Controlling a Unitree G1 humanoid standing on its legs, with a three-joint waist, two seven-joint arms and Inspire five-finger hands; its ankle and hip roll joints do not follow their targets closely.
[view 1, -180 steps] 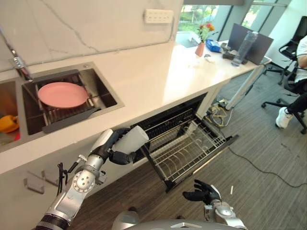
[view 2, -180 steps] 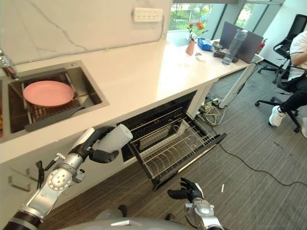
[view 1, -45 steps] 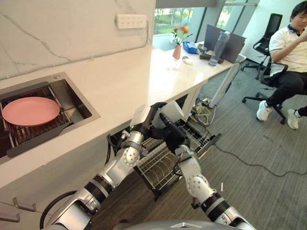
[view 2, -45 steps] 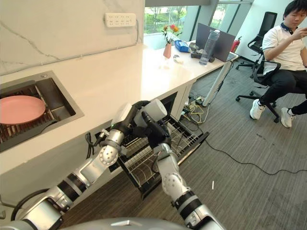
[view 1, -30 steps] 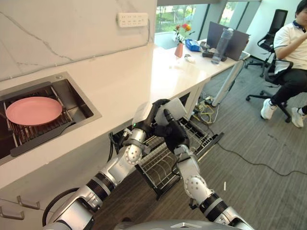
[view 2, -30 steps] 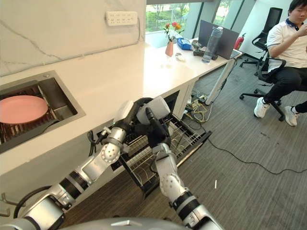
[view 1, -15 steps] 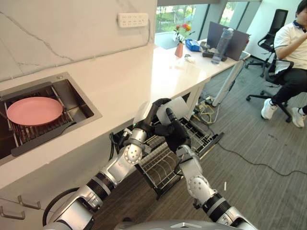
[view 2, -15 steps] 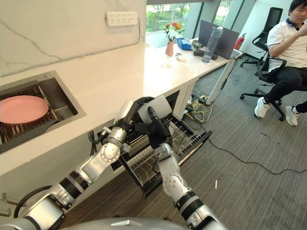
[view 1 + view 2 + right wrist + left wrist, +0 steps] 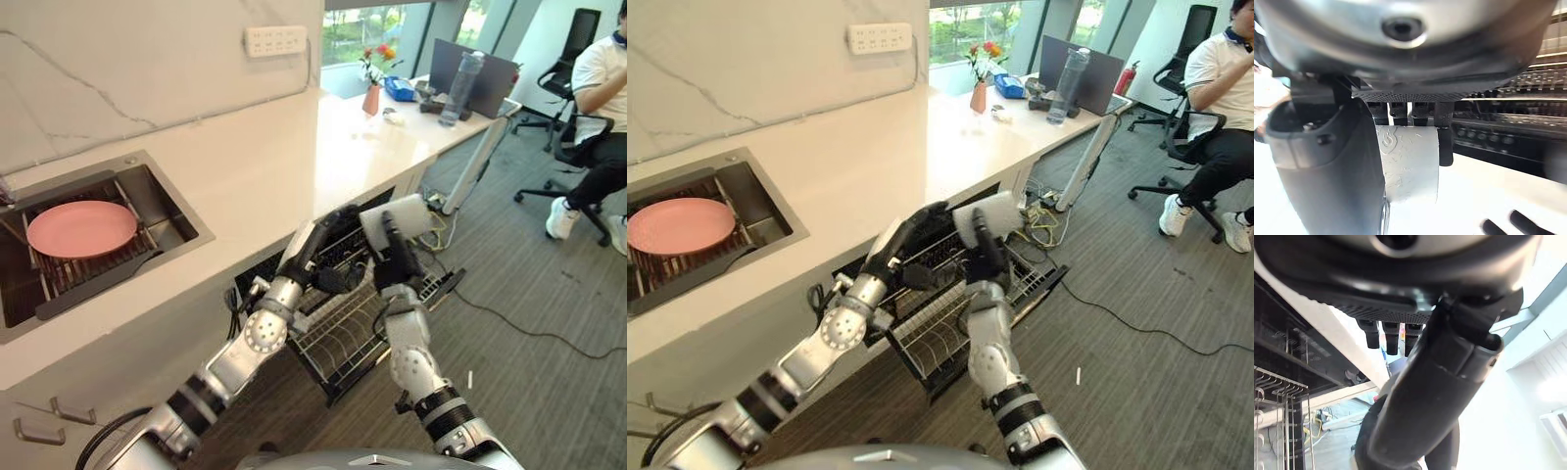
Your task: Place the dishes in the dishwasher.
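Note:
A white cup [image 9: 392, 212] hangs above the pulled-out dishwasher rack [image 9: 338, 338], and my right hand [image 9: 396, 262] is shut on it from below. In the right wrist view the cup [image 9: 1409, 164] sits between the thumb and the fingers. My left hand [image 9: 328, 243] hovers just left of the cup with straight fingers and holds nothing. It is in front of the counter's edge, over the rack's back. A pink plate [image 9: 81, 228] lies on the grid in the sink [image 9: 186, 211] at the far left.
The white counter [image 9: 294, 157] runs along the left and carries a vase of flowers [image 9: 372, 93] and a bottle [image 9: 467, 73] at its far end. A person sits on an office chair [image 9: 598, 117] at the right. A cable [image 9: 529, 323] trails over the carpet.
My left hand has let go of the cup and opened. The right hand now holds the cup alone and has carried it a little to the right, over the rack.

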